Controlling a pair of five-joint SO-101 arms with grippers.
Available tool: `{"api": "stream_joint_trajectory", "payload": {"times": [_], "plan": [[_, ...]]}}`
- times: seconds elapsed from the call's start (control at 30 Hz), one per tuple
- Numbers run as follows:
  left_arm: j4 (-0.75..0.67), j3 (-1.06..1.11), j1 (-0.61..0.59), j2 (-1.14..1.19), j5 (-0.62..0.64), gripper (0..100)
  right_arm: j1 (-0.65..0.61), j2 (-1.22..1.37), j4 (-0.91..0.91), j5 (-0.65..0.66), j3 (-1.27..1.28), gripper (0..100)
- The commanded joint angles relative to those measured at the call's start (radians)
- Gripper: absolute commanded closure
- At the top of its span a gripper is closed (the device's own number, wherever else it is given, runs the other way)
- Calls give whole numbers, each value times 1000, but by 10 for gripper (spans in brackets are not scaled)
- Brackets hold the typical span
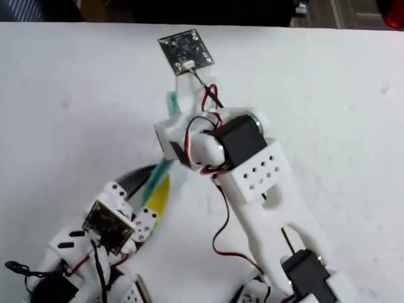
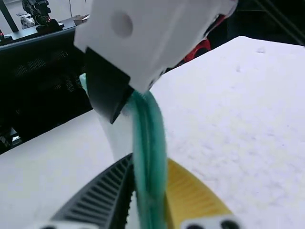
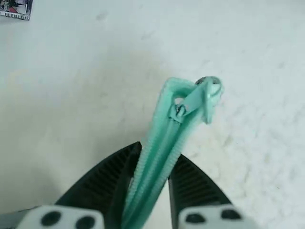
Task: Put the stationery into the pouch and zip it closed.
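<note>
Counter [image 1: 69,95] white | left gripper [image 1: 159,178] low-left, black and yellow fingers [image 1: 158,197] flanking teal pouch [image 1: 157,176] | right arm [image 1: 252,170] mid-counter, covering pouch's far stretch.

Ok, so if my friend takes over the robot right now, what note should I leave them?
Left pincer: shut on the green zip.
Right pincer: shut on the same zip, farther along, near the slider.
Done: the zip teeth look joined up to the slider, which sits at the zip's end.
Left: check that the stationery is inside, as I can't tell. Then let go.
</note>
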Motion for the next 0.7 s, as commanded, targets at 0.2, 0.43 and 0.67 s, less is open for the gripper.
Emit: {"api": "stream_joint_trajectory", "payload": {"times": [0.2, 0.43, 0.67], "plan": [[-15, 25, -15, 5, -11, 831, -10, 41, 16, 32, -44, 982], [-15, 31, -15, 5, -11, 831, 35, 41, 13, 38, -51, 982], [-21, 54, -7, 5, -12, 830, 173, 41, 16, 41, -152, 982]]}}
